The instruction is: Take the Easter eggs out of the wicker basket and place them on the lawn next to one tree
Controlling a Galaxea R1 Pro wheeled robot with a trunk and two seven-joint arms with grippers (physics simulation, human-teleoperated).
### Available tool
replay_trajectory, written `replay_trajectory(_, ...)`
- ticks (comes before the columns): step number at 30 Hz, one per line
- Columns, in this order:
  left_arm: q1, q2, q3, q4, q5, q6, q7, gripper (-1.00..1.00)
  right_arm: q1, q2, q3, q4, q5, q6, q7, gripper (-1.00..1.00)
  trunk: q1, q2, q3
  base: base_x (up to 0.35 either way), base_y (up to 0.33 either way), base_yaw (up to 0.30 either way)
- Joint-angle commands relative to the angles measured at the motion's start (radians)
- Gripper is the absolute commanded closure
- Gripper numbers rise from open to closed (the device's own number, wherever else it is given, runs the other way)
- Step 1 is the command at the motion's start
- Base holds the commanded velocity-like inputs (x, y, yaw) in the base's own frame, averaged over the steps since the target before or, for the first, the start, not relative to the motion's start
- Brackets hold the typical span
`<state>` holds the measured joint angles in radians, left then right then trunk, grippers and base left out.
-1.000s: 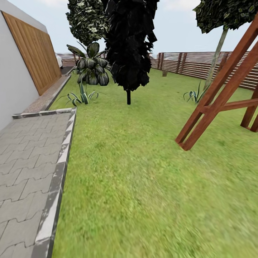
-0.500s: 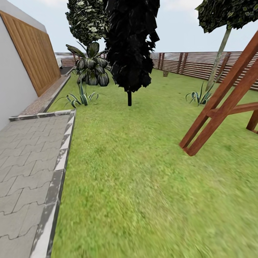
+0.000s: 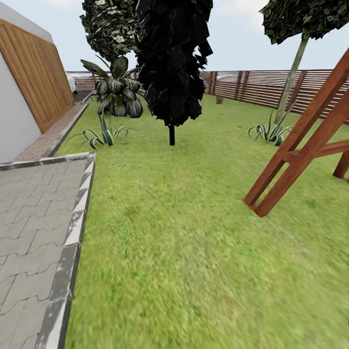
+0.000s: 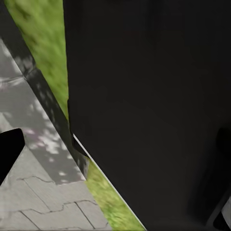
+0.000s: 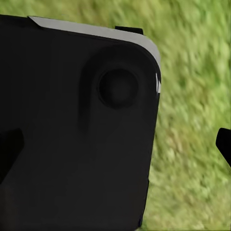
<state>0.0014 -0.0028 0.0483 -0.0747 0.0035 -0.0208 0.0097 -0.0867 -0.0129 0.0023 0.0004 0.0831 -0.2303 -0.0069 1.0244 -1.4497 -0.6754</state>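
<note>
Lawn [image 3: 194,232] runs ahead of me in the head view, wide and green, mottled yellowish, up to a slatted wooden fence [image 3: 271,89] at the far end. I see what looks like a small brown basket far off on the grass, near the fence, but no eggs, so I cannot place the eggs against either gripper.

Head view, left side: grey paving [image 3: 34,232] with a pale stone kerb [image 3: 72,232] meeting the grass, and past it a white wall with a wooden panel [image 3: 36,82]. Middle distance: a tree with very dark, blocky foliage on a thin short trunk [image 3: 171,134]; beside it, nearer the wall, a broad-leaved plant [image 3: 115,92] and a spiky plant [image 3: 103,135] low on the grass. Right side: slanted red-brown wooden beams [image 3: 300,140] footed on the lawn, a second spiky plant [image 3: 271,133], and a thin leaning trunk [image 3: 291,80] behind them.

Left wrist view: the paving and kerb, with a strip of grass, lie beyond a large dark body panel [image 4: 154,110]. A black tip [image 4: 8,151] shows at the edge; I cannot tell how the left gripper stands.

Right wrist view: grass [image 5: 192,120] behind another black housing [image 5: 72,134]. Black tips show at both edges; I cannot tell the right gripper's state.
</note>
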Motion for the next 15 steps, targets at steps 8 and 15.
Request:
replay_trajectory(8,0.0,0.0,0.004,0.0,0.0,-0.002,-0.001,-1.0,-0.001,0.0,-0.001,0.001,0.006,-0.003,-0.001,-1.0,0.001,0.0,-0.001,0.33,0.122,-0.269)
replay_trajectory(15,0.0,0.001,0.005,0.0,0.001,-0.002,-0.002,-1.0,-0.001,0.001,-0.001,0.002,0.004,-0.003,-0.001,-1.0,0.001,0.0,-0.001,0.33,0.132,-0.227)
